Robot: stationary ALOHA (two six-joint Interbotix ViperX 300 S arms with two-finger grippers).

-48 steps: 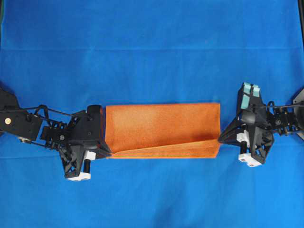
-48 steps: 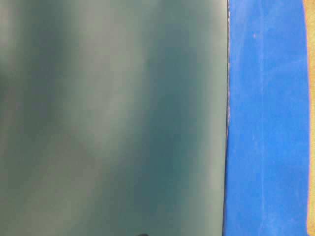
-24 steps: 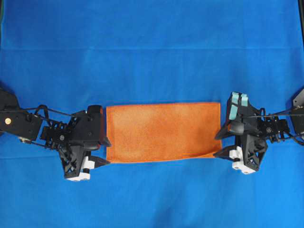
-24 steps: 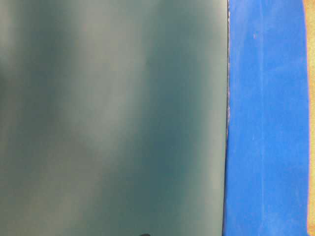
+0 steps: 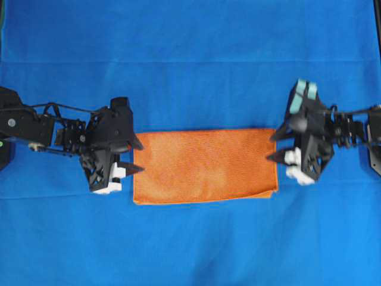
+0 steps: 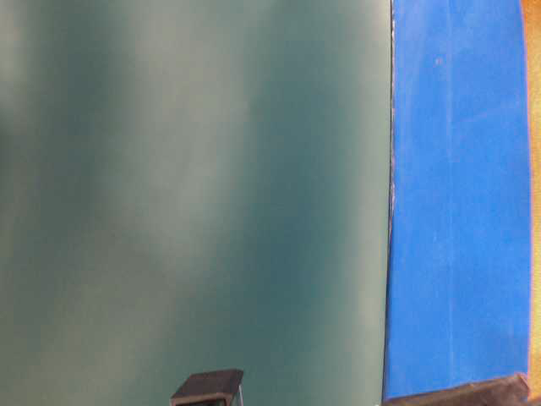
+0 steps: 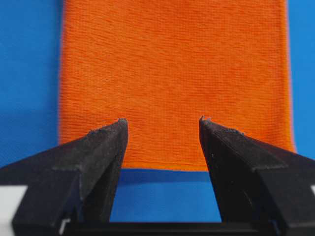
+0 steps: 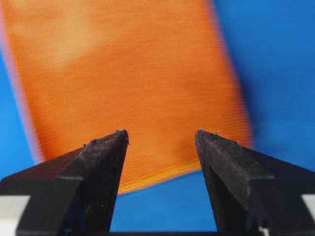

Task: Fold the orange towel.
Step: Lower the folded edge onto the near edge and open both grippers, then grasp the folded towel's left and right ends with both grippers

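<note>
1. Orange towel (image 5: 205, 166): folded into a flat rectangle, mid-desk on the blue table cloth (image 5: 190, 53).
2. Left gripper (image 5: 138, 157): at the towel's left edge, jaws apart, gripping nothing.
3. Right gripper (image 5: 272, 146): at the right edge, jaws spread wide, empty.
</note>
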